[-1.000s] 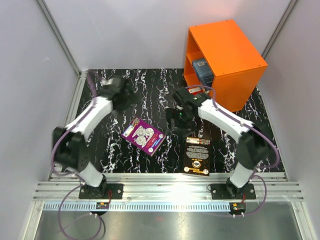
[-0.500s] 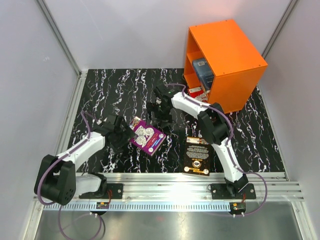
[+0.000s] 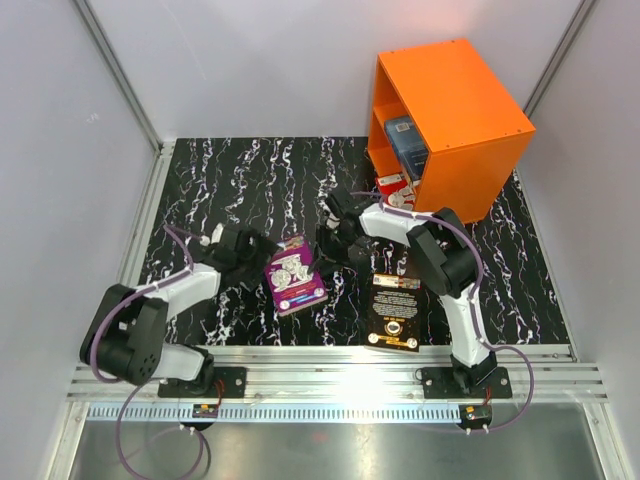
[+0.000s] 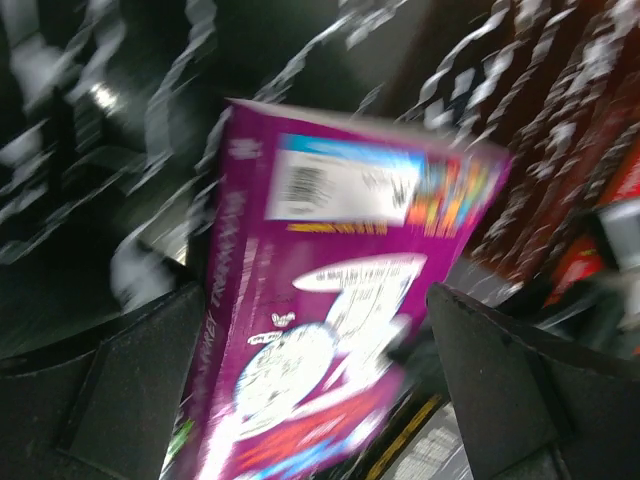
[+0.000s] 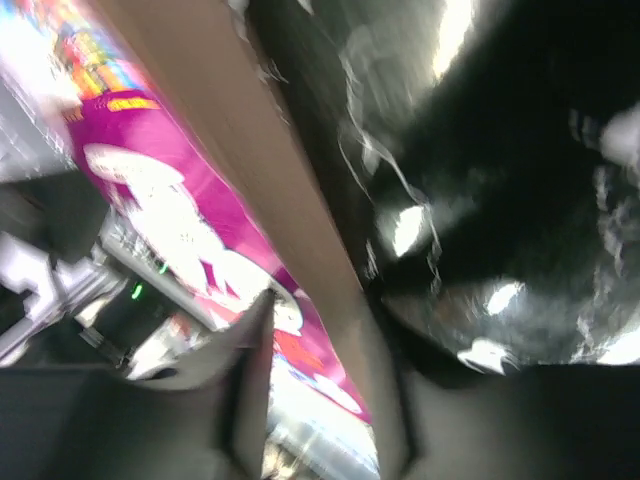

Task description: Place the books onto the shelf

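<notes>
Two pincers flank one book. The right gripper (image 3: 335, 245) has its jaws straddling the pale page edge of the thin flat book with the purple back (image 3: 295, 282). Its wrist view is blurred, so I cannot tell whether they pinch it. The left gripper (image 3: 256, 258) sits at the opposite edge with its fingers (image 4: 150, 380) spread wide, the book between them and nothing gripped. That book lies purple side up on the black white-veined marble tabletop (image 3: 240, 180), well apart from the large bright orange box-shaped shelf (image 3: 460, 100). A black book with a gold emblem (image 3: 395, 312) lies near it. A grey-blue book (image 3: 405, 140) stands inside the shelf's open front, and a red-and-white book (image 3: 393, 186) sits at its foot. I judge the step in hand to be picking up the purple-backed book. Next it calls for a firm pinch on that edge, the left pincer bracing against sliding, then a lift and carry to a compartment
</notes>
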